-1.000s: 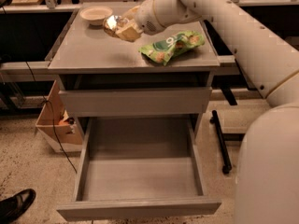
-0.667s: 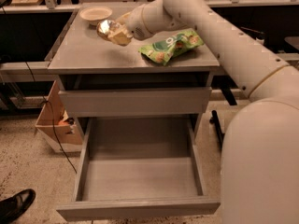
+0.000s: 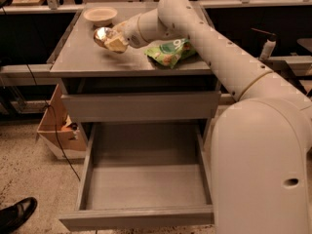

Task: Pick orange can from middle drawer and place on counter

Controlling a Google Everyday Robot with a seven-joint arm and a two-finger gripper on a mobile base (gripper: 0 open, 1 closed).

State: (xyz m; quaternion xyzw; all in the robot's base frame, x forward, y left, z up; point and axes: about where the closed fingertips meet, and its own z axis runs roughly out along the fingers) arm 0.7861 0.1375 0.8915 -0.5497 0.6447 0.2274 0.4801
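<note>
The small shiny orange-copper drink can (image 3: pixel 104 35) is not in the drawer. It sits between the fingers of the robot's gripper (image 3: pixel 111 40) over the back left part of the smooth, slightly glossy grey square tabletop (image 3: pixel 87 57) of the drawer cabinet. The fingers are opening around the can, which is tilted with one silvery end facing up and to the left. Its lower edge is close to the tabletop, but whether it touches cannot be told.

The thick white jointed arm (image 3: pixel 219 57) reaches in from the right, crossing above the front right corner of the tabletop. A crinkled green snack bag (image 3: pixel 170 51) lies on the tabletop just right of the gripper, partly under the arm. A shallow pale round bowl (image 3: pixel 100 16) stands near the back left corner, just behind the can and apart from it.

Below, the plain grey front of the top drawer (image 3: pixel 141 106) is closed. The wide grey metal middle drawer (image 3: pixel 136 217) is pulled far out toward the camera, showing its flat bottom and low side walls.

An open brown cardboard box (image 3: pixel 53 130) stands on the speckled floor left of the cabinet. A black leather shoe (image 3: pixel 17 213) shows at the lower left corner.
</note>
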